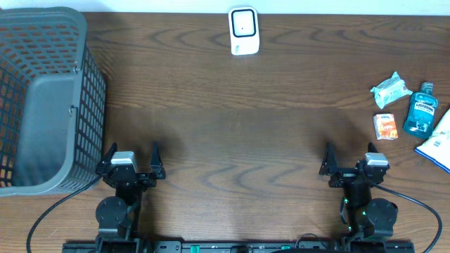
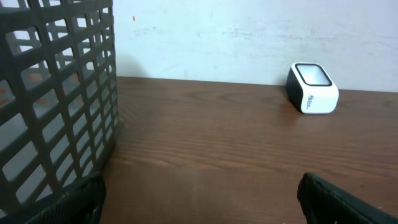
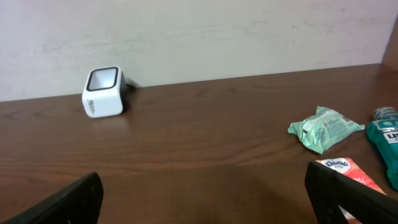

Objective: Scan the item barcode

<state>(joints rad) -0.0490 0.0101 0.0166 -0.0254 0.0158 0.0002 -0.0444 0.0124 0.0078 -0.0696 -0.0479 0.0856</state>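
Observation:
The white barcode scanner (image 1: 244,30) stands at the table's far middle edge, also visible in the left wrist view (image 2: 313,88) and the right wrist view (image 3: 104,92). Items lie at the right: a green tissue pack (image 1: 391,89) (image 3: 324,128), a small orange Kleenex pack (image 1: 385,126) (image 3: 348,174) and a blue mouthwash bottle (image 1: 420,109) (image 3: 385,140). No barcode shows on any of them. My left gripper (image 1: 134,150) (image 2: 200,199) and right gripper (image 1: 349,151) (image 3: 205,193) sit near the front edge, both open and holding nothing.
A large grey plastic basket (image 1: 42,98) (image 2: 56,93) fills the left side, close to my left gripper. A white and blue package (image 1: 437,144) lies at the right edge. A pale wall runs behind the table.

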